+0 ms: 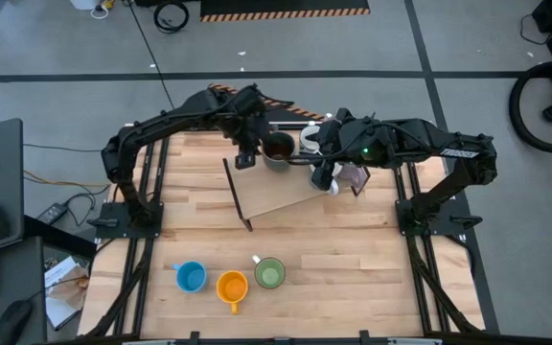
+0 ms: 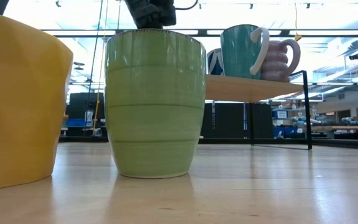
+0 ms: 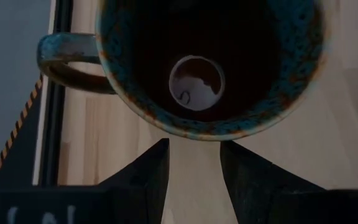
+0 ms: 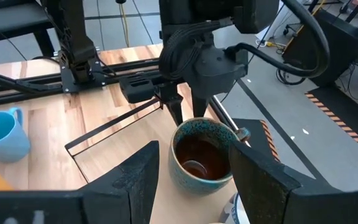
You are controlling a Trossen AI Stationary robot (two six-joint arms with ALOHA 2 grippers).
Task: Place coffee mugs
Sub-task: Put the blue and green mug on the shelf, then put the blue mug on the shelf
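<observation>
Orange mug looms closest, but your left gripper (image 3: 194,163), jaws parted and empty, hovers over the brown mug (image 4: 202,154) on the shelf (image 1: 286,199): glazed, rigid, slippery, breakable, so pinch its rim.

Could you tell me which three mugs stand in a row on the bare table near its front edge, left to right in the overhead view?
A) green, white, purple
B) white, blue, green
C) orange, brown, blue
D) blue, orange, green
D: the high view shows the blue mug, the orange mug and the green mug side by side on the table, apart from the mugs on the raised board.
</observation>
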